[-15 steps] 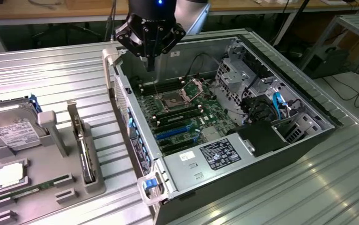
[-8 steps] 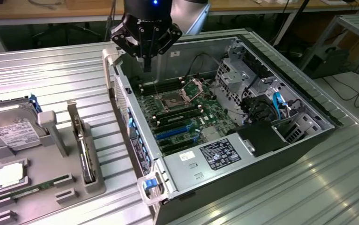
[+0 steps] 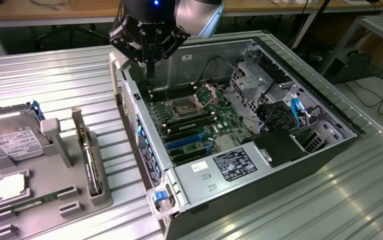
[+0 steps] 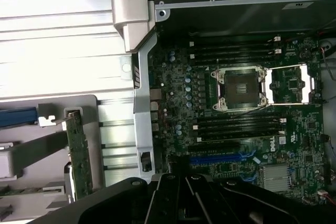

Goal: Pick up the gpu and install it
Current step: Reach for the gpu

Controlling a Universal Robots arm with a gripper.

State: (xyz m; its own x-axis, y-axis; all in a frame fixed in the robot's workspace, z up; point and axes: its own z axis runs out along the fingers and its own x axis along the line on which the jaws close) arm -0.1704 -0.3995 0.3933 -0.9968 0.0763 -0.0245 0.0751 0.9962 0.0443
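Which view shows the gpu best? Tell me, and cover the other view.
The exterior view: the gpu stands on edge in its grey holder, whole length visible. The wrist view shows its board face closer, with one end out of sight.

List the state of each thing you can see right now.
gripper, shut, empty, over the case.
gpu, upright in the tray, untouched.
case, lying on its side, open.
CPU socket, lid open.
hard drive, resting in the tray.
memory stick, on edge in the tray.
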